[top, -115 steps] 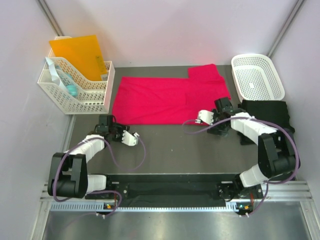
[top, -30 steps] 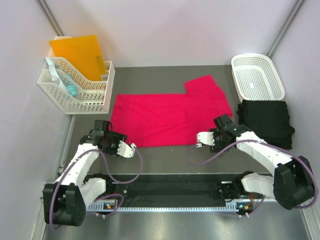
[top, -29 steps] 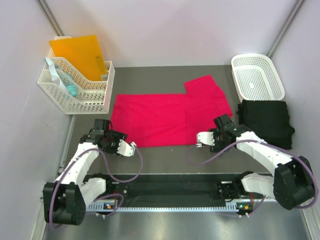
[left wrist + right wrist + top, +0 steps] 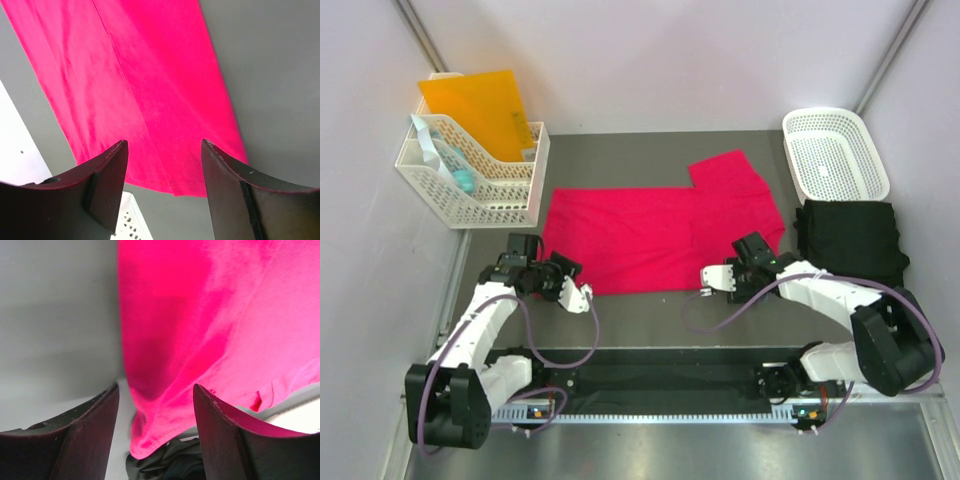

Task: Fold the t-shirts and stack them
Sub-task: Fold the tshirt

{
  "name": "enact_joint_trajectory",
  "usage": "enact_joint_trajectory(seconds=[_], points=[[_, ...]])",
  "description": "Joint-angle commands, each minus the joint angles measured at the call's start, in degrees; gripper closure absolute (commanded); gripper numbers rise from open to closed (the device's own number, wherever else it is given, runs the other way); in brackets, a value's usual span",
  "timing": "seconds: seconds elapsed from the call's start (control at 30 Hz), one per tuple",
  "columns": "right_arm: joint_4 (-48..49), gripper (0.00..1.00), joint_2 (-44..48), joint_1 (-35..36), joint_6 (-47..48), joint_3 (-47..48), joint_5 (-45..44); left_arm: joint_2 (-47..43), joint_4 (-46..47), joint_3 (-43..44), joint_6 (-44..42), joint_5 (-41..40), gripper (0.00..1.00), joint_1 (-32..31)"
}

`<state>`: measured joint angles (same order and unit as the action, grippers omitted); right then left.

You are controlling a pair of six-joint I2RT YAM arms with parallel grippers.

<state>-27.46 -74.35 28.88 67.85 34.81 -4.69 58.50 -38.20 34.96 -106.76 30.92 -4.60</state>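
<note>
Looks like pre-grasp for folding: left tool point(image 4: 162, 165) and right tool point(image 4: 155, 405) both apart, red t-shirt point(image 4: 640, 235) edge just beneath; next, descend and pinch.

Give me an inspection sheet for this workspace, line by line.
Surface: dark grey table.
Job's things: pink shirt spread flat, one sleeve sticking out far right; black shirt folded beside it.
Clutter: white basket at far right; file rack holding an orange folder at far left.
Tools: left tool open at the pink shirt's near left edge; right tool open at its near right edge; neither holds cloth.
Cables: left cable and right cable, purple, loop over the table.
Surroundings: pale walls; nothing else seen.
</note>
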Motion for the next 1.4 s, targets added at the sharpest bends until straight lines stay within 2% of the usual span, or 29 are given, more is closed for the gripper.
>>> enact_joint_trajectory(seconds=[0.0,0.1,0.17,0.23,0.4,0.63,0.87,1.1,1.37], points=[[2.24,0.38,-2.03,1.00,-0.71,0.79,1.61,-3.30,-5.31,-0.33,-2.40,6.17,0.35,-0.32],[0.84,0.39,-2.38,1.09,-0.53,1.40,1.79,-3.22,-3.48,-1.91,-3.02,3.81,0.34,-0.32],[-0.13,0.39,-2.12,1.00,-0.53,1.84,2.22,-1.73,4.30,-4.28,0.39,0.82,0.34,-0.32],[-1.54,0.39,-1.68,1.00,-0.88,2.19,2.58,0.38,6.37,-4.12,2.96,-0.76,0.39,-0.23],[-2.59,0.40,-0.80,1.00,-0.62,0.97,2.05,4.34,1.64,1.50,4.46,-1.65,0.42,-0.23],[-2.33,0.39,-0.71,1.00,-1.06,0.35,1.61,0.92,-8.47,4.42,-0.02,0.19,0.42,-0.23],[-0.84,0.39,-1.15,1.00,-1.49,-0.97,1.17,-2.69,-6.73,-3.22,-5.38,1.25,0.41,-0.32],[0.04,0.41,-2.38,0.91,-1.76,-0.53,0.56,-2.69,-1.89,-7.71,-3.46,0.20,0.42,-0.32],[0.04,0.50,-4.23,1.09,-1.41,1.14,1.08,0.21,4.53,-10.35,-1.78,-1.73,0.43,-0.32]])
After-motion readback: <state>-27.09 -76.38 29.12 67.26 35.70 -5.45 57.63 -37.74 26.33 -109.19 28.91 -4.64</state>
